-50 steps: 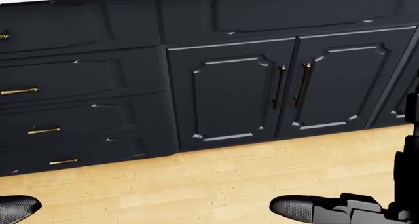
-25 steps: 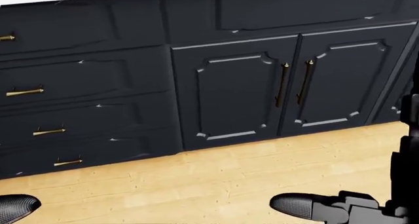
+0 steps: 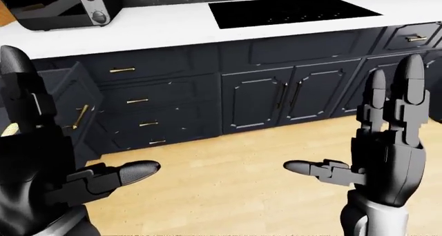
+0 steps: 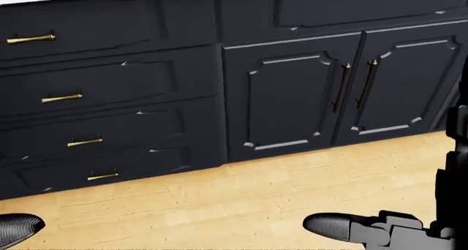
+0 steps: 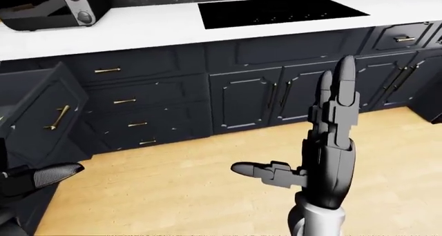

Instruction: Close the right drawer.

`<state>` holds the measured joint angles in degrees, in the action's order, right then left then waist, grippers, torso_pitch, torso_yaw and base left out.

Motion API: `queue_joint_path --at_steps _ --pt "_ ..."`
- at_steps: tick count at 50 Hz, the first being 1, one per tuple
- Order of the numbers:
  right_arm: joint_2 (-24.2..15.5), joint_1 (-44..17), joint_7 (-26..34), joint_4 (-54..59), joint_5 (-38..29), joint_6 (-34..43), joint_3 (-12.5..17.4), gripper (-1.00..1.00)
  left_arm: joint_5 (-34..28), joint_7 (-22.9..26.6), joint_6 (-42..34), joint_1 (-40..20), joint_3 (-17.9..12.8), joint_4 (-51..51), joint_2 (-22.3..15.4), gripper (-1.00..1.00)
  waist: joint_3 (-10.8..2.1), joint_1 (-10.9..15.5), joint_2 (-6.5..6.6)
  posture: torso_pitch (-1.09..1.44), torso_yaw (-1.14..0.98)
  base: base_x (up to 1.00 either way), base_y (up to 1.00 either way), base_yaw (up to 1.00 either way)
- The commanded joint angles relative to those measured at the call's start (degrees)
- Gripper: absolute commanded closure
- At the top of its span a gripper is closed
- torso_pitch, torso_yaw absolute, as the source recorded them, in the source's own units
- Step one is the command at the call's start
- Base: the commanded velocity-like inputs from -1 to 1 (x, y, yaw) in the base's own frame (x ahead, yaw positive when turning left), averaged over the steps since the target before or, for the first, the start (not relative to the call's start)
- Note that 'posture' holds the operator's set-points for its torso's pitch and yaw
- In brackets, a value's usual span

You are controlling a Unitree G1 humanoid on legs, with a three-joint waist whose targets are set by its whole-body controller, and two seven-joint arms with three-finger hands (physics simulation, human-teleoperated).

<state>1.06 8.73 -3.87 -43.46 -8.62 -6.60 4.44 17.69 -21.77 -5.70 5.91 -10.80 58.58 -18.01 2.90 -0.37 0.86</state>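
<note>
A small drawer (image 3: 413, 38) with a brass handle sits under the white worktop (image 3: 159, 26) at the top right of the left-eye view; I cannot tell whether it stands out from the cabinet face. My left hand (image 3: 69, 137) is raised at the left edge, fingers spread, holding nothing. My right hand (image 3: 362, 130) is upright at the right with its fingers straight and thumb out, also holding nothing. Both hands are well short of the cabinets. In the head view my right thumb (image 4: 344, 228) and left thumb tip (image 4: 18, 228) show along the bottom.
A stack of dark drawers (image 3: 141, 101) with brass handles stands left of a double-door cabinet (image 3: 283, 96). A drawer stands open at the far left. A black cooktop (image 3: 290, 11) and a toaster oven (image 3: 62, 5) rest on the worktop. Wooden floor (image 3: 228, 168) lies before the cabinets.
The whole head view has shifted: cabinets and drawer handles now sit further right in the picture, so the camera has moved left. The hands hold the same pose.
</note>
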Motion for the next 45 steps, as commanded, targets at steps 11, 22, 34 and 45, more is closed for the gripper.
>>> queue_joint_path --at_steps 11,22,34,45 --pt "-0.09 -0.59 -0.15 -1.98 -0.21 -0.88 -0.19 -1.00 -1.77 3.83 1.26 -0.10 -1.14 1.41 3.34 -1.00 -1.49 -0.45 -2.98 0.00 0.00 0.00 0.45 0.00" --pt "-0.13 -0.33 -0.13 -1.66 0.09 -1.07 0.01 -1.00 -1.74 3.26 1.18 -0.22 -0.94 1.41 2.88 -1.00 -0.79 0.45 2.41 0.00 0.00 0.00 0.45 0.00" --pt "-0.09 -0.45 0.08 -2.01 -0.06 -0.74 0.03 -1.00 0.70 -1.91 1.49 -0.47 -0.29 1.41 -2.55 -1.00 -0.95 -0.68 -3.45 0.00 0.00 0.00 0.47 0.00" --pt "-0.11 -0.36 -0.11 -1.15 -0.28 -1.43 0.16 -1.00 0.03 -0.10 1.54 -0.16 -0.57 1.41 -0.75 -1.00 -0.63 -0.04 3.93 0.00 0.00 0.00 0.47 0.00"
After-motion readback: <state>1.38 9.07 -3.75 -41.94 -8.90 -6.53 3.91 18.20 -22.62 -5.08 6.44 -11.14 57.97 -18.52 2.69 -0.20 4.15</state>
